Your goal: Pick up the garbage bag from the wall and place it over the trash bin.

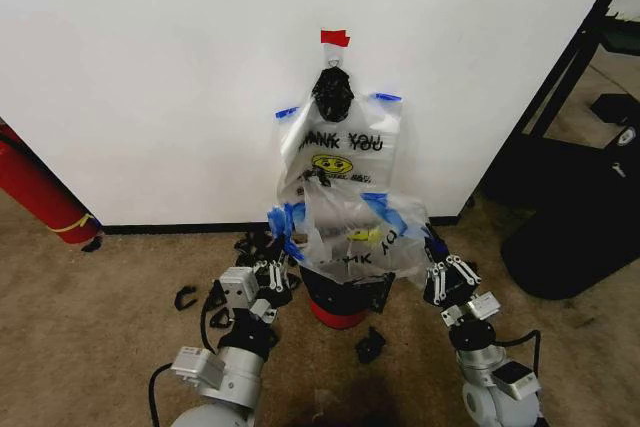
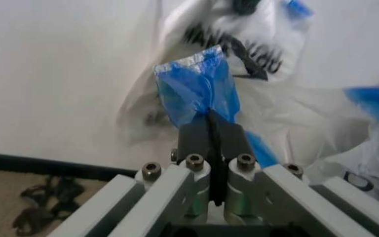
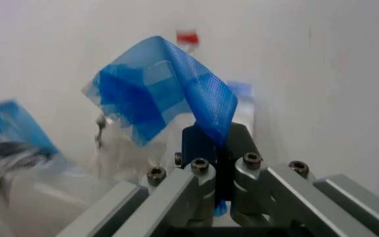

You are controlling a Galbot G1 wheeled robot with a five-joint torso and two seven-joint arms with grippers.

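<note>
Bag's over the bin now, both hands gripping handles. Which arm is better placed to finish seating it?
Neither clearly: probably both together. The left hand and right hand each pinch a blue handle of the garbage bag, flanking the trash bin.

The garbage bag (image 1: pixel 350 232) is thin, glossy, see-through plastic film — crinkled, with blue handle film that looks faintly textured where it is pinched. The left gripper (image 2: pixel 210 129) and right gripper (image 3: pixel 217 143) have smooth matt black fingers clamped on that film, set in brushed pale metal frames with shiny screw heads. The wall (image 1: pixel 150 77) is flat, matt white paint. The trash bin (image 1: pixel 340 299) looks like smooth plastic — red base slightly glossy. The floor (image 1: pixel 90 317) is rough beige carpet.
</note>
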